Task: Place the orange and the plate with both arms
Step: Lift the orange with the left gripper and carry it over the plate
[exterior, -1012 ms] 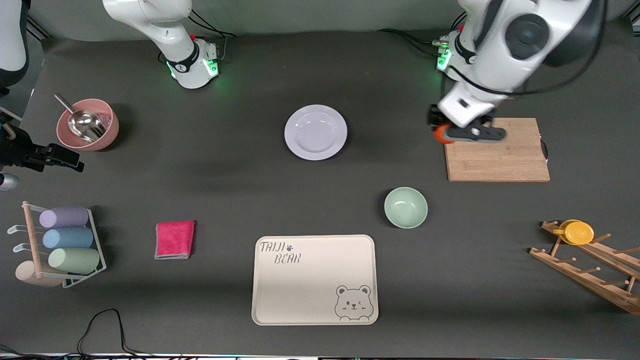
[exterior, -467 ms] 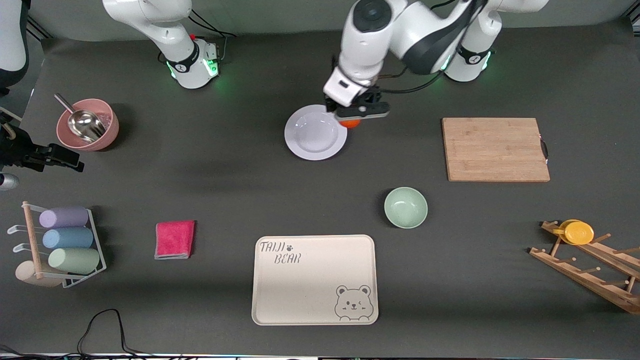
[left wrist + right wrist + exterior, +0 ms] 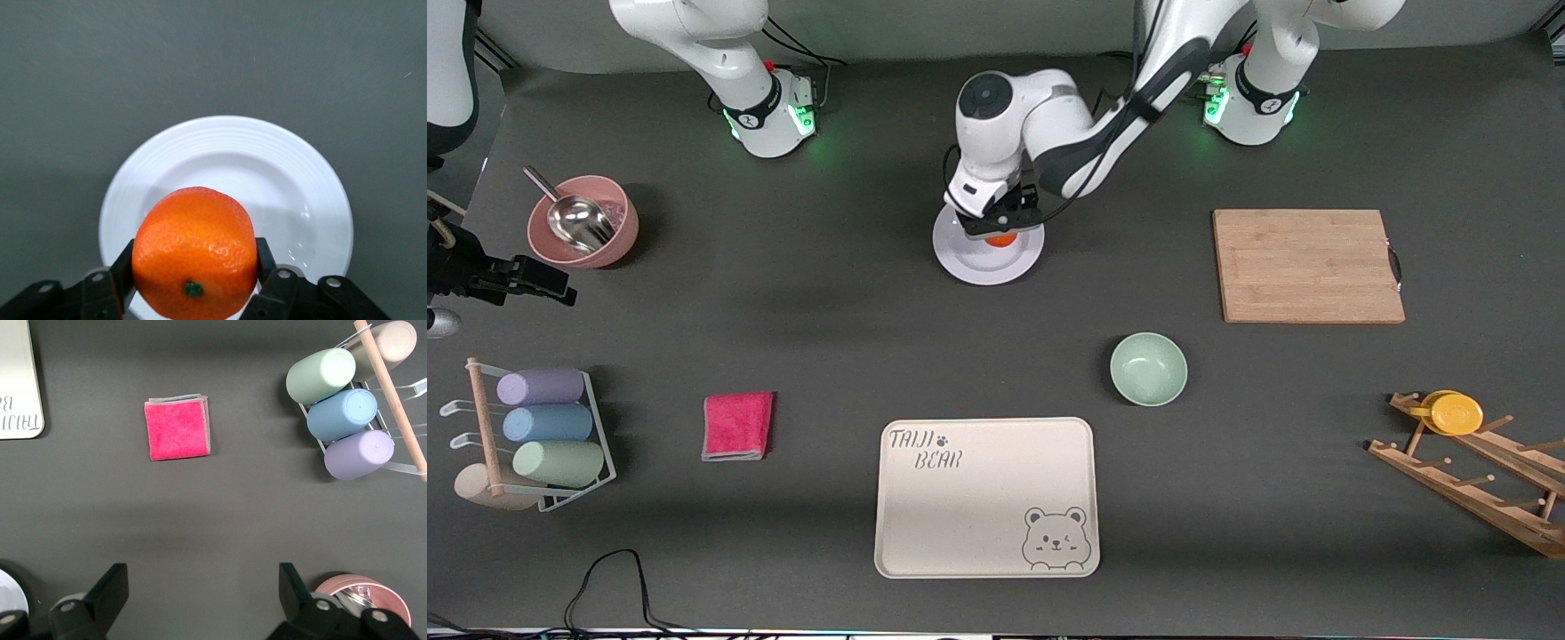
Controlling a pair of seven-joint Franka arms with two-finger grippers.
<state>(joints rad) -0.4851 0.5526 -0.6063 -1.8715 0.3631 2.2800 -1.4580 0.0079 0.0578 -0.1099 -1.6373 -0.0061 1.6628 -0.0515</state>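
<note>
I am holding the orange [image 3: 194, 253] in the left hand [image 3: 994, 228], its fingers [image 3: 122, 273] clamped against both sides of the fruit. Over the last second I have swung this arm from above the cutting board [image 3: 1307, 265] at its own end of the desk [image 3: 783, 311] across to the plate [image 3: 988, 262]; half a second ago the fruit was only at the plate's rim, and now the left wrist view is showing it over the shallow centre. The plate itself has not shifted; it is sitting on the desk midway between the two bases, farther from the front camera than the bowl [image 3: 1148, 368] and the tray [image 3: 985, 498].

I am judging the carry as finished and the release as the step in hand. How much height is left under the fruit I cannot tell, so I am planning a short descent before opening, since a round fruit dropped onto glossy ware could roll toward the rim.

The right hand [image 3: 200, 600] is waiting with its fingers spread wide and nothing between them, over bare desk near the pink bowl [image 3: 583, 220], with the cloth [image 3: 177, 427] and cup rack [image 3: 353, 400] in its wrist view. I expect it to take the plate once the fruit is down.
</note>
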